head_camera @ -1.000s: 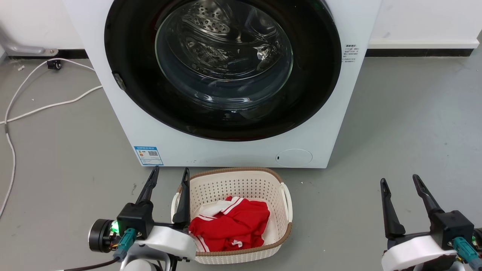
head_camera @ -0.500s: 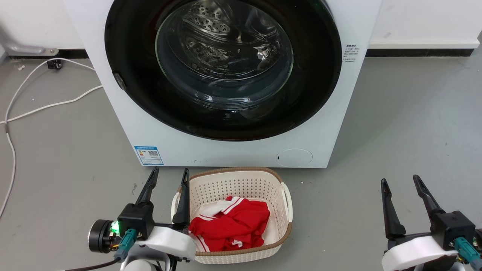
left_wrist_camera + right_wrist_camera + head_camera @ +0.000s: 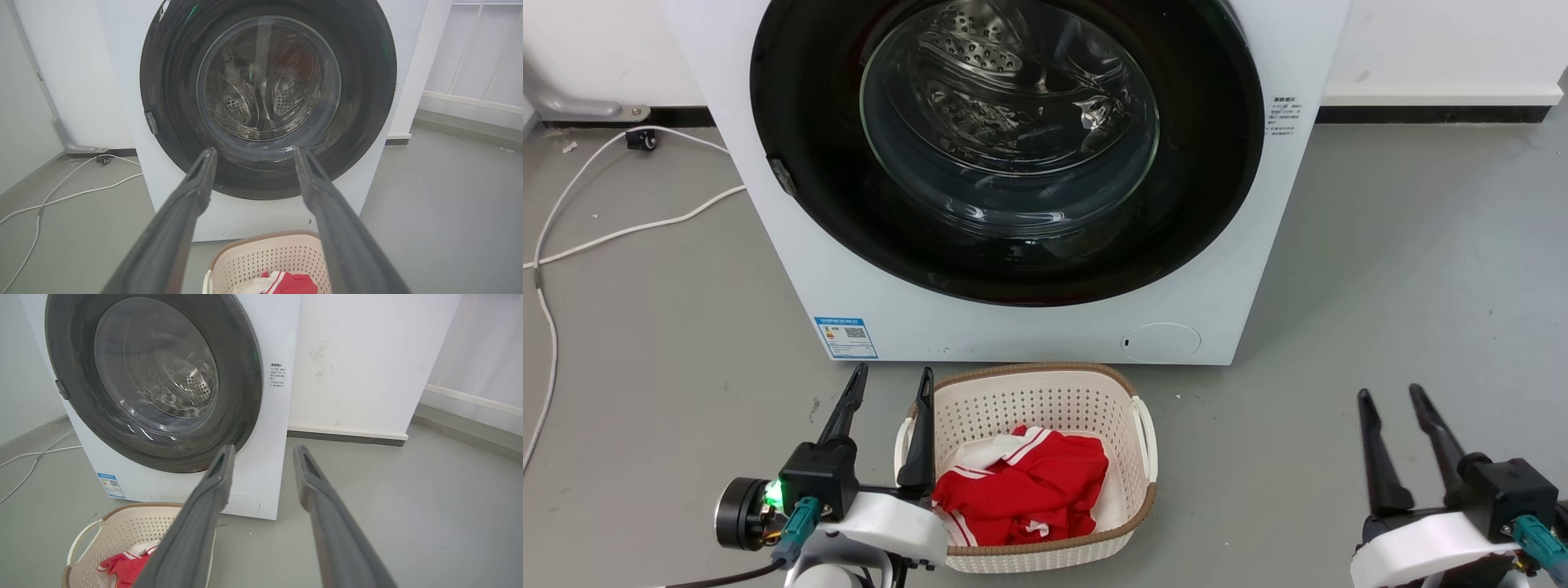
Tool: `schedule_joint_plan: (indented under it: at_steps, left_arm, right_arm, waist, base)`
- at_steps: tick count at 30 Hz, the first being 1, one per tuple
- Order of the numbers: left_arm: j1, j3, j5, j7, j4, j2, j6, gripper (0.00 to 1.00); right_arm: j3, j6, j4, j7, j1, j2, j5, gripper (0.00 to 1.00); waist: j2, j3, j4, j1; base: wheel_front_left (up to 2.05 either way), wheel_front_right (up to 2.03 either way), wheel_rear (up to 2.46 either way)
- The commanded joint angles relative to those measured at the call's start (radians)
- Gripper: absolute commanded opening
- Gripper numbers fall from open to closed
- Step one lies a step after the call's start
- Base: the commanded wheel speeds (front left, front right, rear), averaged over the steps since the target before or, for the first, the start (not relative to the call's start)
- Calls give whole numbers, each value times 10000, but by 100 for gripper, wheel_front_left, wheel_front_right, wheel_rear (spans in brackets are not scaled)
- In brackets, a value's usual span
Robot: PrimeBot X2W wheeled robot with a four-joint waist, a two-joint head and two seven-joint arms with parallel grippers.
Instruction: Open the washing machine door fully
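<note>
The white washing machine (image 3: 849, 278) stands on the grey floor ahead of me. Its round glossy black door (image 3: 825, 188) with the bulging glass window lies flat against the front, closed; it also fills the left wrist view as the door (image 3: 171, 102) and sits left in the right wrist view as the door (image 3: 237, 388). My left gripper (image 3: 890, 377) is held open well above the floor at the lower left, well short of the machine (image 3: 122, 81). My right gripper (image 3: 1388, 394) is open at the lower right, empty, right of the machine (image 3: 282, 416).
A cream perforated basket (image 3: 1143, 433) with a red and white garment (image 3: 1029, 482) sits on the floor right in front of the machine, beside my left gripper. White cables (image 3: 621, 233) trail across the floor at the left. A wall (image 3: 367, 355) runs behind.
My right gripper's fingers have drawn a little closer together and shifted slightly. The left gripper, the door and the basket are unchanged.
</note>
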Motion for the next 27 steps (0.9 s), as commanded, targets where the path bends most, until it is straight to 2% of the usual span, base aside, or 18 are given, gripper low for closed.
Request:
schedule_joint_plan:
  at_steps: [1,6,9,11,12,14,20,27]
  left_arm:
    - [13,21,-23,-28,15,23,26,100]
    - [21,36,-28,-28,5,23,4,100]
    - [25,47,-40,-28,3,23,-3,100]
    - [33,54,-49,-28,2,23,5,100]
    - [33,54,-49,-28,2,23,5,100]
    - [38,52,-57,-28,3,21,5,100]
    - [42,59,-68,-28,11,21,-14,100]
    - [30,91,-119,-28,-33,21,-23,100]
  right_arm:
    - [4,-5,48,29,82,13,154,0]
    - [-46,-5,185,-57,61,13,976,0]
    - [0,-3,381,-191,11,13,2241,0]
    - [56,-3,560,-310,-48,13,3615,0]
    - [56,-3,560,-310,-48,13,3615,0]
    - [145,-3,730,-441,-116,13,4637,0]
    - [549,-3,1207,-766,-324,13,8460,0]
    - [664,-2,1538,-950,-641,11,13933,0]
  waist:
    - [-1,-7,-6,0]
    - [-1,-18,-16,0]
    - [-1,-26,-22,0]
    - [-1,-31,-24,0]
    - [-1,-31,-24,0]
    - [-1,-34,-27,0]
    - [-1,-28,-25,0]
    - [-1,53,-49,0]
  base:
    - [0,0,0]
    - [0,0,0]
    - [0,0,0]
    - [0,0,0]
    - [0,0,0]
    - [0,0,0]
    - [0,0,0]
    - [0,0,0]
